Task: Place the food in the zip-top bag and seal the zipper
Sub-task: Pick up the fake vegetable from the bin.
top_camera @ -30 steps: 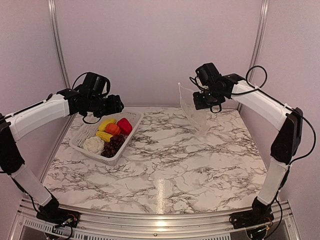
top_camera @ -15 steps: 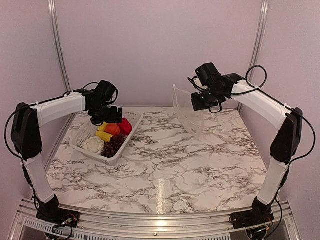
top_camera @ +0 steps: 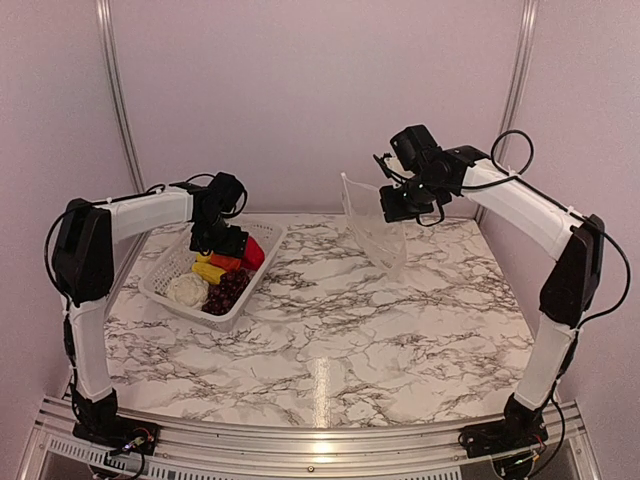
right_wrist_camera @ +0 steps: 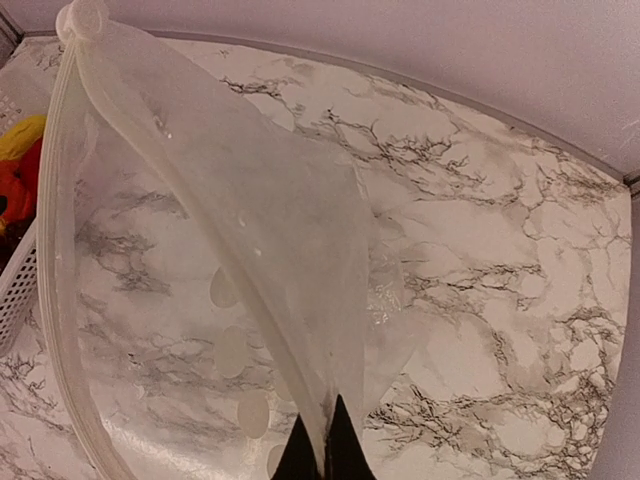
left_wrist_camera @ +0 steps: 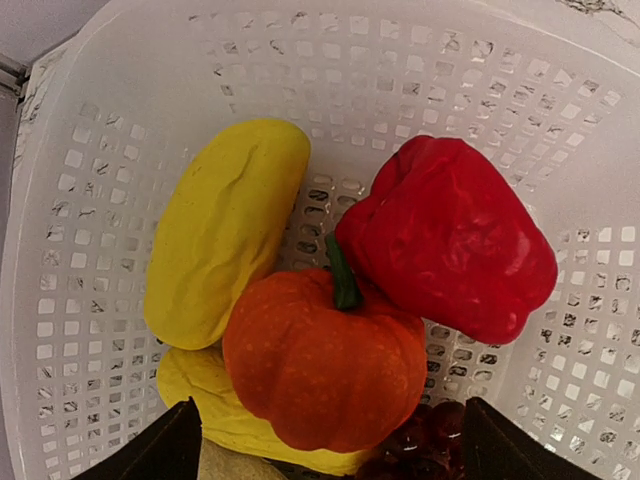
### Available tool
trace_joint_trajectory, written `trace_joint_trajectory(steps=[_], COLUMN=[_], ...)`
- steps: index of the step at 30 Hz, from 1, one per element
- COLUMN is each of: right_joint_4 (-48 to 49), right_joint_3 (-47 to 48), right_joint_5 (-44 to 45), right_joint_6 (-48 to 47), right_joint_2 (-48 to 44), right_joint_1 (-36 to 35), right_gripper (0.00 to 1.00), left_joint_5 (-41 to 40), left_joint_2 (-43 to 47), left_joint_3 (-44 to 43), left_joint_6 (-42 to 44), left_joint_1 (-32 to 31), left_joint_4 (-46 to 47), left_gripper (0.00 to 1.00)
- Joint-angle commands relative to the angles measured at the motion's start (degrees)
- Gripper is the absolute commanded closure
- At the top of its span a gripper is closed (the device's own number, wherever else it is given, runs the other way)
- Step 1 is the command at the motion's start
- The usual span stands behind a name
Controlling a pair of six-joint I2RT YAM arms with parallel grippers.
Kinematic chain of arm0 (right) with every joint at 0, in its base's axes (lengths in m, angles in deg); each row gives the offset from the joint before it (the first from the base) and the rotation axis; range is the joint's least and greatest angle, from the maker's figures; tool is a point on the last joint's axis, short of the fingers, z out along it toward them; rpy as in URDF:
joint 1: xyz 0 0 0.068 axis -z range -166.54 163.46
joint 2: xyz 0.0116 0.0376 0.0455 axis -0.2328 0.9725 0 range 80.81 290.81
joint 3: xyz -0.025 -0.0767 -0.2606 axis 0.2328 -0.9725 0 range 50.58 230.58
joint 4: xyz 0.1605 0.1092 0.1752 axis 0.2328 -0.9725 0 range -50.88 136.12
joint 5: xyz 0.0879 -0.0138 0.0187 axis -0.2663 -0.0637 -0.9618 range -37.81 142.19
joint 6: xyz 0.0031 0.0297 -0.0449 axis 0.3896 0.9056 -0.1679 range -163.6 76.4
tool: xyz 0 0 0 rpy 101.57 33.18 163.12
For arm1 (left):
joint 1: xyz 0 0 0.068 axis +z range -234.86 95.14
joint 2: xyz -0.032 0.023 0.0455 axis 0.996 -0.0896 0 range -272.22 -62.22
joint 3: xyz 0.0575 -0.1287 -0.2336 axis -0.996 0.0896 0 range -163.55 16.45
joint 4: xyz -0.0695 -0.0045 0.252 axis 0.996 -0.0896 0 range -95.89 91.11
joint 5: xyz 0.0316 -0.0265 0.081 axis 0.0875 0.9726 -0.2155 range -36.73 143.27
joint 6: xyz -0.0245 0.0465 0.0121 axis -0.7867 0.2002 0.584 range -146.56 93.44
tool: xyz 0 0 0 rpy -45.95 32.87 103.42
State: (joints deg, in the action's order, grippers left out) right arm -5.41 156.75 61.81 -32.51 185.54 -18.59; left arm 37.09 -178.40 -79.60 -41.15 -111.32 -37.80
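Pale pink walls (top_camera: 300, 90) enclose a marble-patterned table (top_camera: 400, 330) with two robot arms mounted at its near edge. Close to the far left corner sits a white perforated basket (top_camera: 152, 288) of toy produce: a red pepper (left_wrist_camera: 450, 240), an orange round fruit (left_wrist_camera: 320, 370) with a green stem, two yellow pieces (left_wrist_camera: 225, 225), a white cauliflower (top_camera: 186, 290) and a dark grape bunch (top_camera: 228, 290). The left gripper (top_camera: 225, 243) hovers over the basket with its fingers spread wide and empty, the orange fruit directly beneath them. These toys look light, firm and smooth, so the fruit is probably best pinched across its round middle, where it is least likely to slip. Above the far right part of the table, the right gripper (top_camera: 392, 205) is clenched on one lip of the zip-top bag (right_wrist_camera: 250, 230) and holds it off the surface. The clear bag hangs limp from that pinch and looks thin, crinkly and slippery, best gripped near its stiffer mouth edge. Its mouth gapes open, facing roughly towards the basket. The pale zipper (right_wrist_camera: 52, 250) forms the long axis of the mouth, running from the pinched end out to the free end.
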Motion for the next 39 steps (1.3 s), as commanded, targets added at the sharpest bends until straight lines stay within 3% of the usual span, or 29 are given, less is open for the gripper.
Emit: trace_joint_trajectory(steps=[1, 11, 25, 39], right_joint_4=[-0.93, -3.46, -2.97, -0.89], right_joint_3=[1.87, 5.29, 6.0, 2.64], right_joint_5=[-1.14, -1.73, -2.55, -2.81], right_joint_6=[0.6, -0.1, 0.15, 0.87], right_joint_2=[0.63, 2.53, 3.52, 1.68], right_joint_1=[-0.51, -0.75, -0.8, -0.82], right_gripper=[1.0, 1.0, 1.0, 1.0], left_joint_5=[-0.73, -1.13, -3.63, -0.29], left_joint_2=[-3.89, -12.22, -11.41, -5.31], left_joint_3=[-3.53, -12.67, -8.25, -2.94], left_joint_6=[2.06, 1.58, -1.19, -4.54], left_joint_1=[0.24, 1.06, 1.06, 0.99], left_joint_4=[-2.32, -5.84, -8.09, -7.74], left_gripper=[0.08, 0.1, 0.1, 0.33])
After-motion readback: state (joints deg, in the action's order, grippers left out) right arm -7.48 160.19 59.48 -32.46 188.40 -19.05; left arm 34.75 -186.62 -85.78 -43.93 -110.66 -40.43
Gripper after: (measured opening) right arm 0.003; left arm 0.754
